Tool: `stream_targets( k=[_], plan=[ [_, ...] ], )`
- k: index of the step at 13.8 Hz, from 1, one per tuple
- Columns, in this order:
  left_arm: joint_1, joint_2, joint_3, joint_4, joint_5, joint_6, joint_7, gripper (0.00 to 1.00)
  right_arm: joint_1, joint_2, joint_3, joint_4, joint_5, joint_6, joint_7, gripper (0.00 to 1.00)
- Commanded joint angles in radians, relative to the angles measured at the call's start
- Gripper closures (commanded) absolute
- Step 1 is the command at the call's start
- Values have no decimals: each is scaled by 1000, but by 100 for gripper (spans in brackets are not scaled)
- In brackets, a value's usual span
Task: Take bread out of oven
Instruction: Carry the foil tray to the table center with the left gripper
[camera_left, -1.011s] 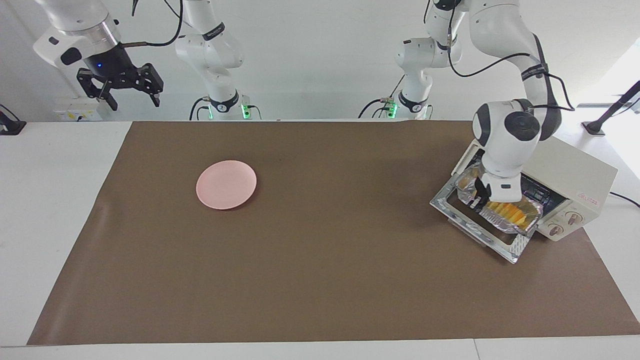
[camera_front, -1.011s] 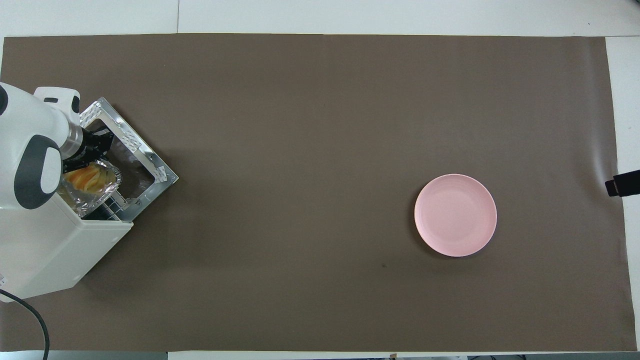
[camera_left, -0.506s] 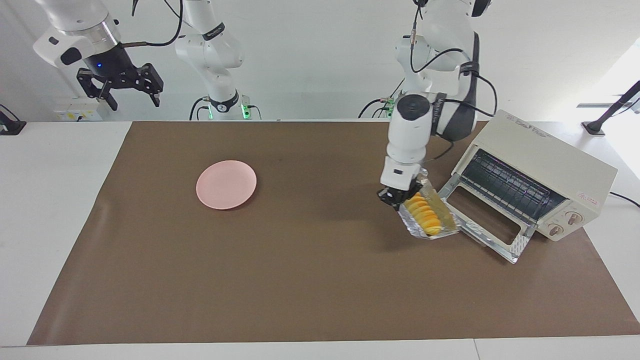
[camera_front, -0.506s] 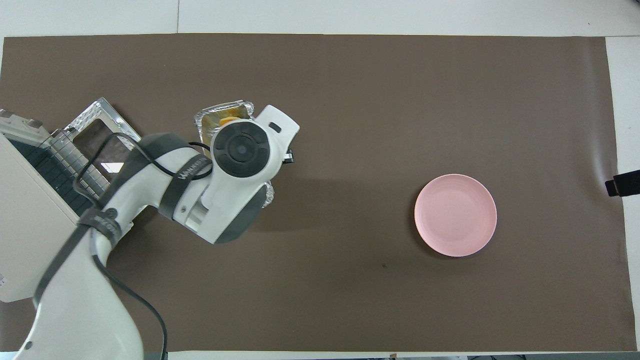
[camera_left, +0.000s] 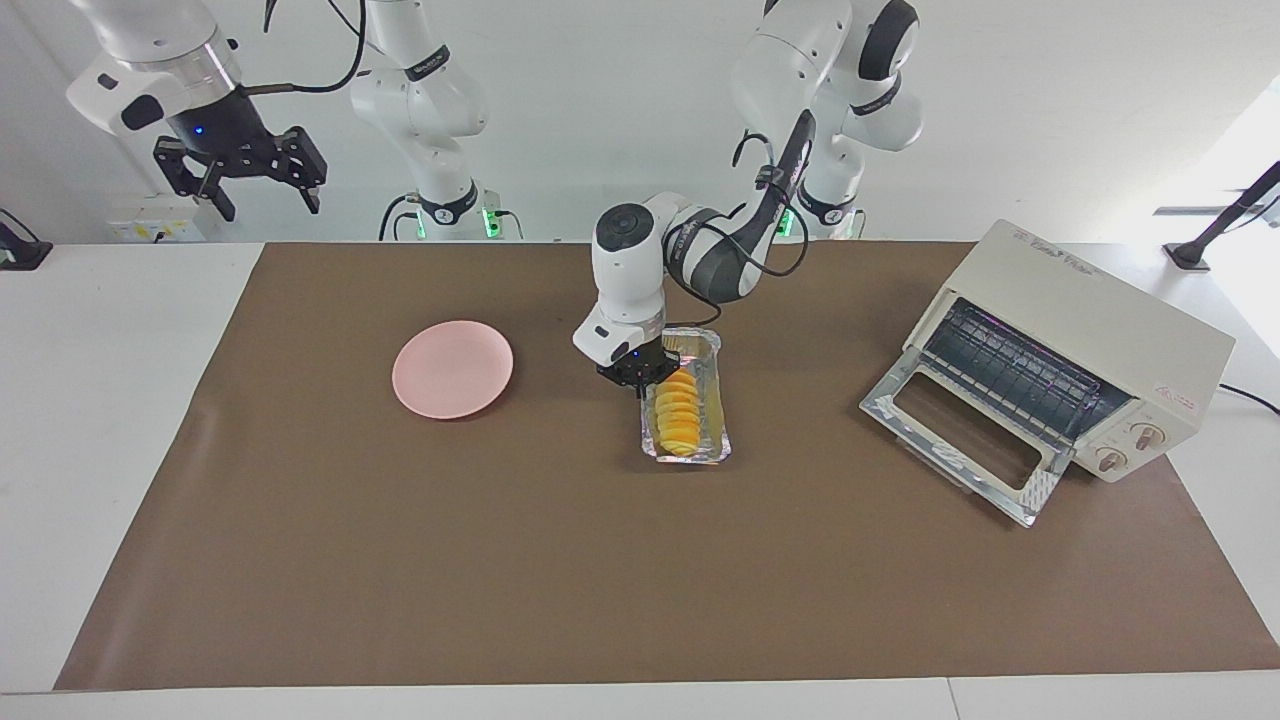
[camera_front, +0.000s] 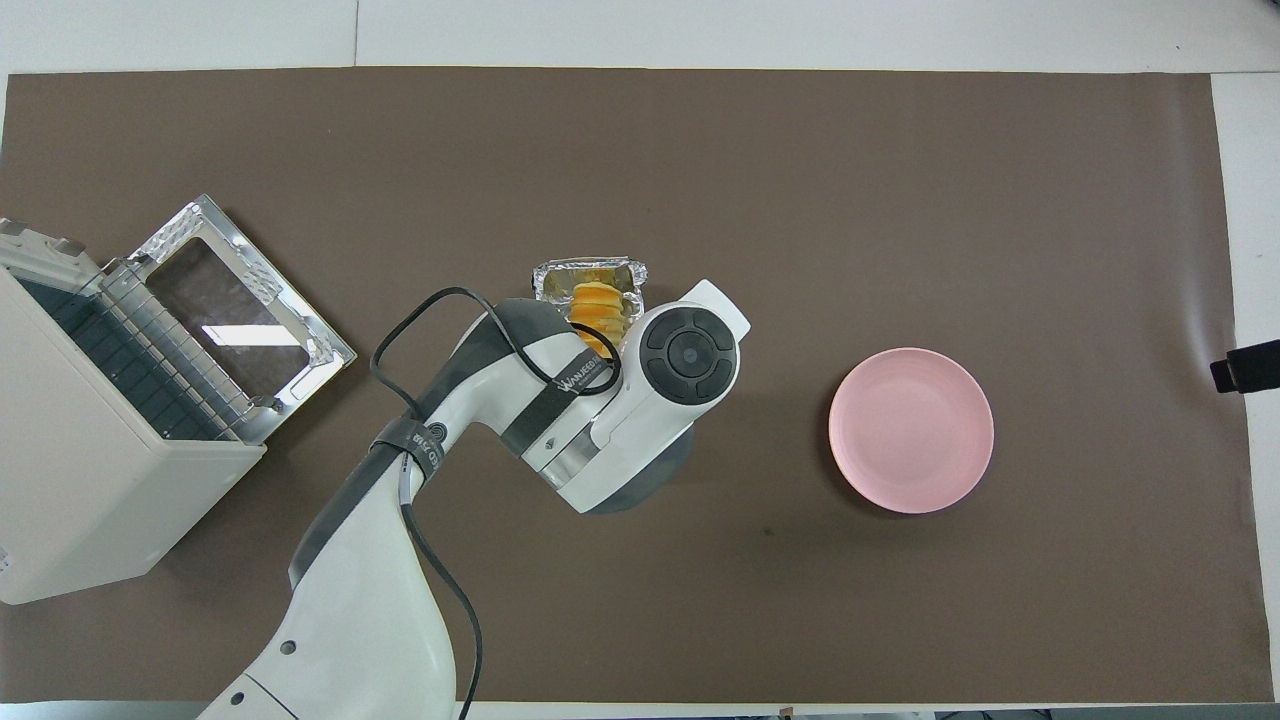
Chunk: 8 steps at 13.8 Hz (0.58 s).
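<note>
Left claw (camera_left: 640, 377) pinching foil tray (camera_left: 700, 440) rim, bread (camera_left: 676, 410) lying in it.
Tray sitting mid-surface between pink plate (camera_left: 452, 369) and oven (camera_left: 1075, 350), oven door hanging open; right claw (camera_left: 245, 175) waiting raised, fingers spread.

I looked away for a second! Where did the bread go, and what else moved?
The left tool, shut on the foil tray, carried the tray with the bread out of the oven to the middle of the brown mat, between the oven and the pink plate. The oven with its door down, the plate and the open right tool, waiting raised, stayed put.
</note>
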Motion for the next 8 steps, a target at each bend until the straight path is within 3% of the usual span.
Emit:
stream_targets(
  k=[1, 2, 4, 5, 7, 8],
  plan=[
    [-8, 17, 17, 36, -42, -1, -7, 63, -5, -20, 0, -19, 2, -12, -21, 0],
    [-5, 19, 19, 36, -59, 10, -8, 38, -4, -20, 0, -19, 2, -10, -21, 0],
    [-5, 22, 20, 53, -97, 1, -20, 33, -5, -20, 0, -17, 2, -10, -21, 0],
    [-5, 23, 23, 61, -97, -14, -27, 0, -5, -20, 0, -17, 2, -10, -21, 0],
    [5, -4, 58, 73, -93, -117, -27, 0, -5, -20, 0, -19, 2, -10, -21, 0],
    [18, -85, 113, 58, -93, -179, -18, 0, -5, -20, 0, -17, 2, -10, -21, 0]
  ],
)
